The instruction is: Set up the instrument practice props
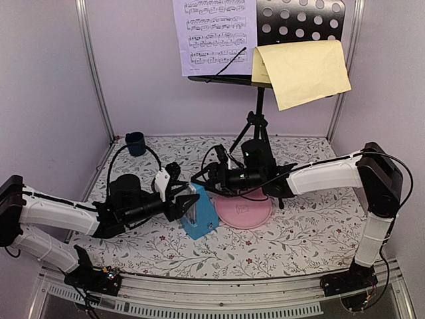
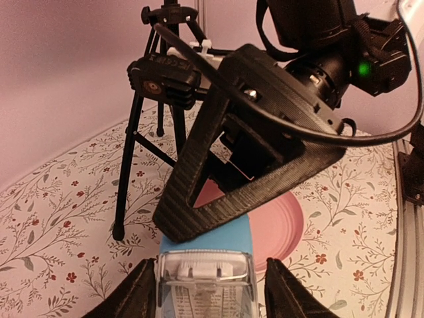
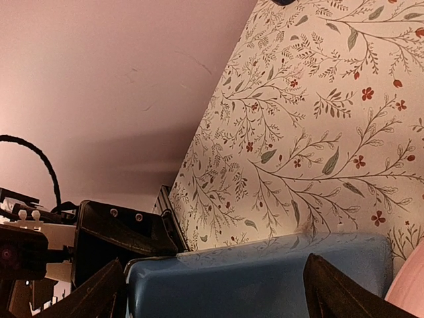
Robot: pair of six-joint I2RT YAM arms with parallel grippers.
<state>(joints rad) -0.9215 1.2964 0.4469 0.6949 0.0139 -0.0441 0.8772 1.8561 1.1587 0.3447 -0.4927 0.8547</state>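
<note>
Metronome: small blue wedge-shaped metronome (image 1: 201, 216) stands on the floral worktop (image 1: 299, 236), just beside the round pink plate (image 1: 252, 214).
Left tool (image 2: 207, 295): spread, flanking it.
Right tool (image 3: 212, 291): spread wide above it.
Advice: pinch both flat sides evenly; keep it level.

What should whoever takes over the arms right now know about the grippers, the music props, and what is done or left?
Left gripper: open, jaws either side of the blue metronome, thin gaps showing.
Right gripper: open, at the metronome's top from the other side.
Metronome: standing on the table beside the pink plate.
Done: lilac sheet and yellow sheet on the music stand; the yellow one hangs tilted.
Left: probably positioning the metronome, then backing both arms off.
</note>
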